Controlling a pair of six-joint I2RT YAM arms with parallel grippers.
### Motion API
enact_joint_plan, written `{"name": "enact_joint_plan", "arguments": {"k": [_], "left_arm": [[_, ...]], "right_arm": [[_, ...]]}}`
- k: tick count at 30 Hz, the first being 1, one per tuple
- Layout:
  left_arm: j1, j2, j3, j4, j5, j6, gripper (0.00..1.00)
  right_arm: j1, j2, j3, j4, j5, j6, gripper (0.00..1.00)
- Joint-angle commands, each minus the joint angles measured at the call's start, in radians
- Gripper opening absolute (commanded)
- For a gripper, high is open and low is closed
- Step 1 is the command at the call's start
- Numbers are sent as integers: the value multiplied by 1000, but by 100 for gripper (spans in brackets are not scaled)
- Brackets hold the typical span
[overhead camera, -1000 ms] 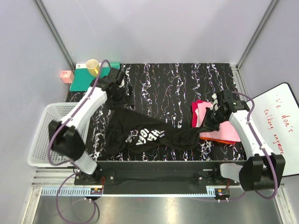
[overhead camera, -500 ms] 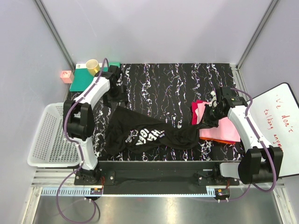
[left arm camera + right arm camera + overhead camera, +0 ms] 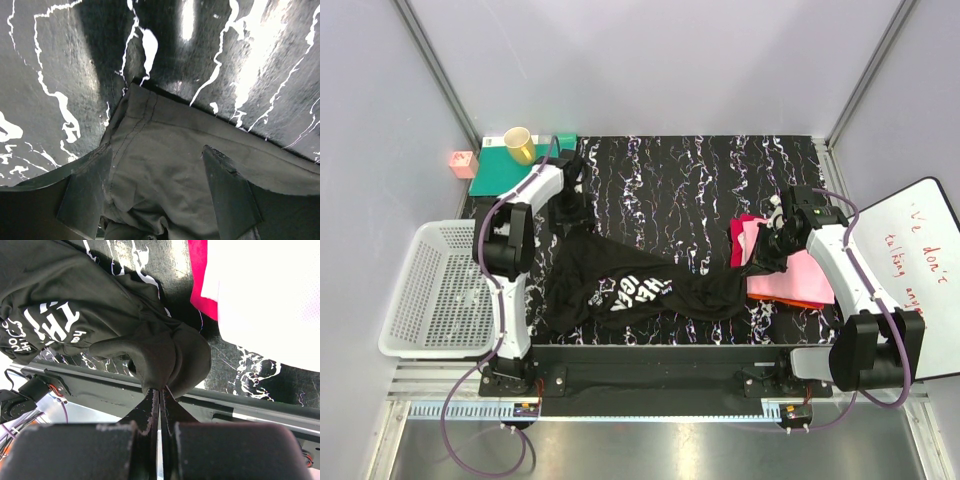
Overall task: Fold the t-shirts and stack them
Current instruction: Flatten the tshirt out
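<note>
The black t-shirt (image 3: pixel 630 288) with white lettering lies crumpled along the near edge of the table. My left gripper (image 3: pixel 568 200) is at its far-left corner. In the left wrist view the jaws (image 3: pixel 157 152) stand wide apart, with the black cloth (image 3: pixel 165 185) lying between the fingers (image 3: pixel 85 195). My right gripper (image 3: pixel 760 262) is shut on a bunched fold of the shirt's right end (image 3: pixel 165 352), pinched at the fingertips (image 3: pixel 160 390). A folded pink shirt (image 3: pixel 800 280) lies on red (image 3: pixel 745 232) and orange (image 3: pixel 790 302) ones just right of that gripper.
A white basket (image 3: pixel 420 290) sits off the table's left edge. A green mat (image 3: pixel 505 168) with a yellow cup (image 3: pixel 518 144) is at the back left, with a small pink object (image 3: pixel 462 163) beside it. A whiteboard (image 3: pixel 920 260) leans at the right.
My left arm has come down, its gripper now at the shirt's far-left corner. My right gripper has shifted slightly, still holding the shirt's right end.
</note>
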Motion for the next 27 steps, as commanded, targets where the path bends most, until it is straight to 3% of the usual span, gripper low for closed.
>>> {"name": "enact_joint_plan", "arguments": {"k": [1,7,10,14,15,20,27], "left_arm": [[2,18,52,9,-1,11,77],[3,90,58,-6,-19,3,72],[3,117,74,-9,-16,-3,62],[5,140,98,-14,-19,2,18],[6,144,110,-17,-19,2,0],[11,97,132,-35,-42,17,0],[32,-141,236,-75,-73,-7,0]], "right_arm": [[2,3,44,23,15,-13,0],[4,16,61,22,18,-18,0],[4,25,67,23,18,-21,0],[4,32,81,27,18,-21,0],[2,35,84,28,19,-21,0],[2,51,125,31,31,-32,0],[2,118,321,51,77,-53,0]]}}
